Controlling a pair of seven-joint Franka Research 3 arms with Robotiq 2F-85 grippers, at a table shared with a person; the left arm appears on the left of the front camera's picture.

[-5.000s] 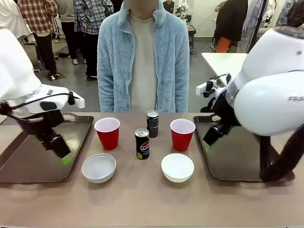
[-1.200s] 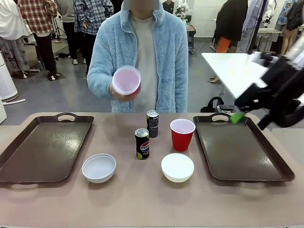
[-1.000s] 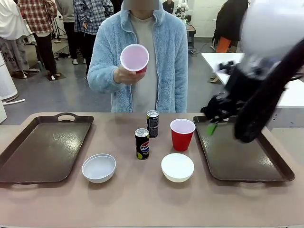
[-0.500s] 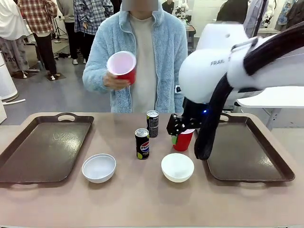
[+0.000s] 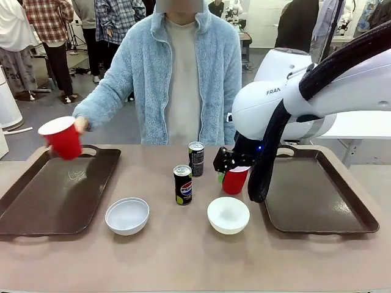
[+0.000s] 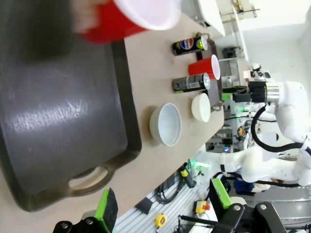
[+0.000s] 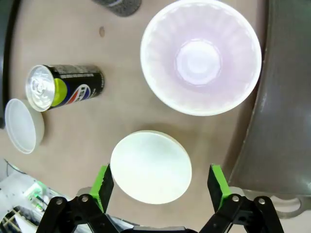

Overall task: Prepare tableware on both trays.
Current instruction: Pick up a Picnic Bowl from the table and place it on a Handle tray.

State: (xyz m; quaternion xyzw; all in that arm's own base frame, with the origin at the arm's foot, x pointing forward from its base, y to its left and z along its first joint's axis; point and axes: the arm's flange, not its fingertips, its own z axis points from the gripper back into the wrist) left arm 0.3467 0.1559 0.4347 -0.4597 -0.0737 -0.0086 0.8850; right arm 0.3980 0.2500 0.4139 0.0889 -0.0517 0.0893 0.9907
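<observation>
A person's hand holds one red cup (image 5: 59, 138) (image 6: 131, 18) just above the far corner of the left tray (image 5: 55, 195) (image 6: 58, 111). My left gripper (image 6: 163, 204) hangs open, high beside that tray. The other red cup (image 5: 236, 180) (image 7: 200, 63) stands on the table next to the bare right tray (image 5: 311, 195) (image 7: 286, 97). My right gripper (image 5: 230, 167) (image 7: 160, 182) hovers open right over this cup and the near white bowl (image 5: 228, 214) (image 7: 150, 166). Two Pepsi cans (image 5: 182, 184) (image 5: 196, 159) stand mid-table. A second white bowl (image 5: 127, 215) (image 7: 22, 125) sits left of centre.
The person in a pale blue fleece (image 5: 183, 73) stands at the far side, one arm stretched toward the left tray. My right arm's white body (image 5: 305, 104) spans the space above the right tray. Bare tabletop (image 5: 183, 262) runs along the near edge.
The person has swung the red cup from chest height down and left to the left tray's far corner. My right arm has moved from above the right tray to over the other cup, coming lower.
</observation>
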